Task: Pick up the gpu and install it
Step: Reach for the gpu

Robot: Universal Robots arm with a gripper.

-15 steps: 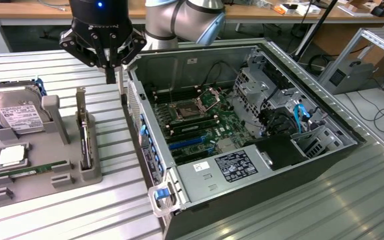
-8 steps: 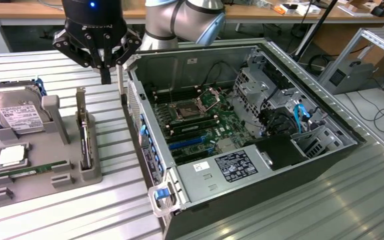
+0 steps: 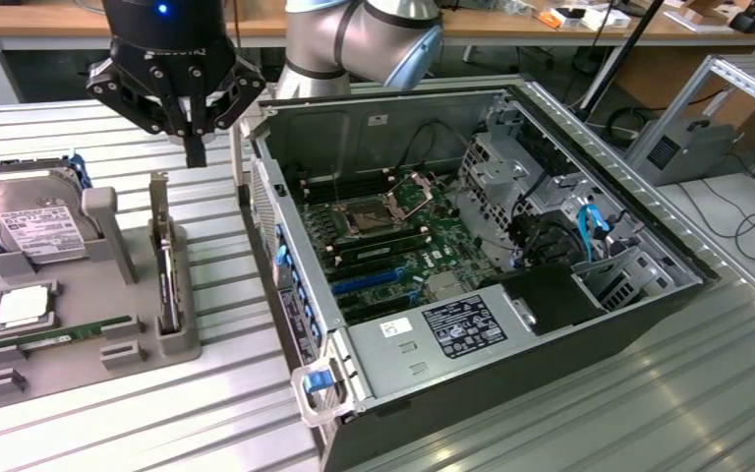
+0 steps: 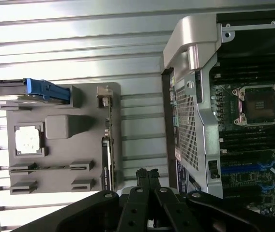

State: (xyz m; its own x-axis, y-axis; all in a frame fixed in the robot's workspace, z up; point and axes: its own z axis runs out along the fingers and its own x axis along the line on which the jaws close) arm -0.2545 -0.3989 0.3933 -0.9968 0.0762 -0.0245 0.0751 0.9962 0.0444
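The gpu [image 3: 164,258] stands on edge in a slot along the right side of the grey holder tray [image 3: 154,346], its silver bracket pointing up at the far end. In the wrist view the gpu [image 4: 107,162] appears as a thin dark strip at the tray's edge. My gripper [image 3: 196,155] hangs above the far end of the card, a little toward the computer case, fingers shut together with nothing between them. The closed fingertips [image 4: 147,175] sit between the tray and the case wall.
On the tray lie a silver hard drive [image 3: 34,221] with blue rails, a processor chip [image 3: 21,307] and a green memory stick [image 3: 56,337]. The open computer case [image 3: 483,246] stands at the exterior view's right, motherboard [image 3: 391,246] exposed. The ribbed metal table [image 3: 220,413] surrounds both.
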